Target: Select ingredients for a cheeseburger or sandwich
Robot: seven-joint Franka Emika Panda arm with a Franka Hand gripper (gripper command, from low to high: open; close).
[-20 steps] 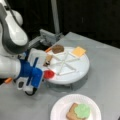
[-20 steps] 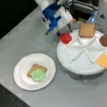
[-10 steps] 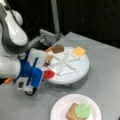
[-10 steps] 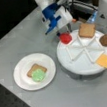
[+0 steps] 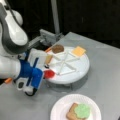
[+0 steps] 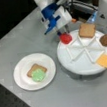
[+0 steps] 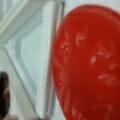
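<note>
- At the divided tray's (image 6: 80, 68) edge, the red disc (image 6: 66, 38) is being closed upon by the claw (image 6: 64, 35); the wrist view is filled by it.
- A toast square (image 6: 35, 69) with the green leaf (image 6: 38, 75) is set on the paper plate (image 6: 23, 81), the sandwich begun.
- Toast (image 6: 87, 30), patty (image 6: 106, 40) and cheese (image 6: 105, 60) are kept in separate compartments.
- A grey worktop (image 6: 73, 96) is backed by darkness.

Red disc (image 7: 87, 65) is running off the wrist view's right and bottom edges. One tool fingertip is showing clear of it in both front views. Toast square (image 5: 48, 59) is sitting partly hidden behind the tool body.
</note>
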